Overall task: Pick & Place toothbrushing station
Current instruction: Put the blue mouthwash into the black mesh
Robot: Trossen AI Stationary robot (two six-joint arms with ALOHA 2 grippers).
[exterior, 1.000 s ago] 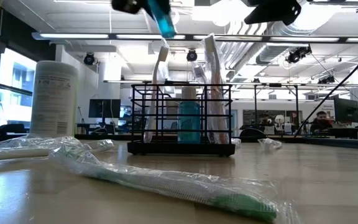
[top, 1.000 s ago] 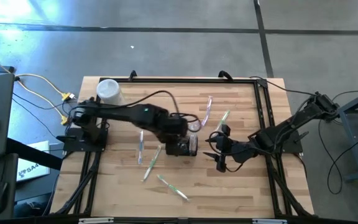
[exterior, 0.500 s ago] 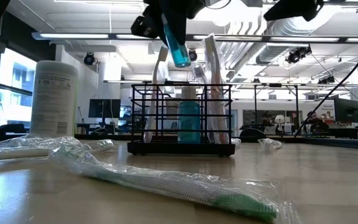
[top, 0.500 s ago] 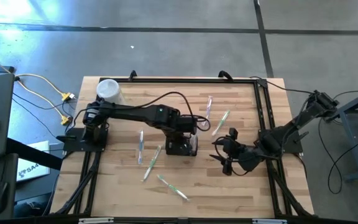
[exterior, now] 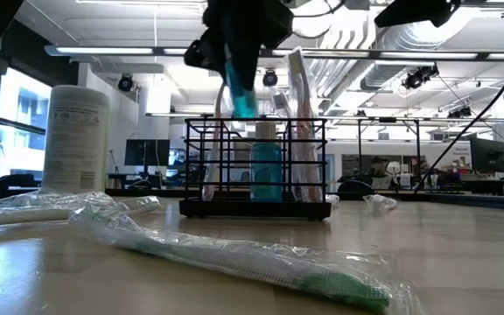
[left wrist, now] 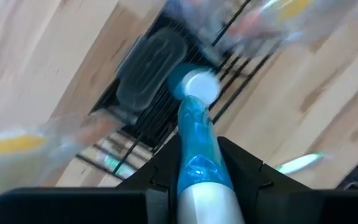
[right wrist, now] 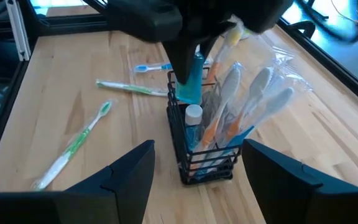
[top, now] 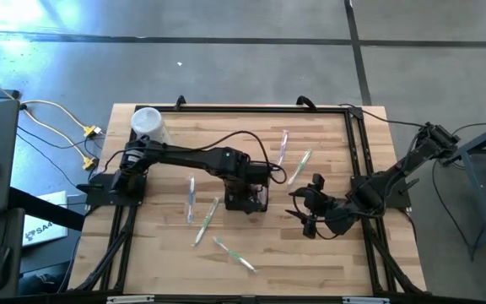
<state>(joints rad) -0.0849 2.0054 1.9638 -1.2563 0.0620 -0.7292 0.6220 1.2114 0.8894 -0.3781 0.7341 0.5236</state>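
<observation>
The toothbrushing station, a black wire caddy [top: 247, 199] [exterior: 256, 166] [right wrist: 202, 149], stands mid-table. It holds wrapped toothbrushes [right wrist: 247, 93] and a small blue bottle with a white cap [right wrist: 193, 113]. My left gripper [top: 248, 174] [exterior: 239, 26] is above the caddy, shut on a blue tube [exterior: 240, 83] [left wrist: 197, 146]. The tube's lower end is at the caddy's top rim. My right gripper [top: 307, 208] [right wrist: 197, 186] is open to the caddy's right, above the table, with nothing between its fingers. My left gripper pinches the blue tube between its two fingers [left wrist: 244, 171], on the tube's upper part [left wrist: 199, 171]. The fingers come from above, pointing steeply down, and lie along the tube. The tube hangs below them, nearly upright, its lower end [exterior: 245, 108] over the caddy's left compartment.
A white lidded cylinder [top: 148, 124] [exterior: 75, 140] stands at the far left. Loose wrapped toothbrushes lie left of the caddy [top: 191, 199], near the front [top: 234, 253] [exterior: 234, 258] and behind it on the right [top: 300, 165]. Black rails [top: 357, 160] edge the table.
My left gripper has come down toward the caddy with the blue tube. The tube now stands more upright, and its lower end has sunk to the caddy's rim. My right gripper has shifted a little toward the table's right edge and stays open.
</observation>
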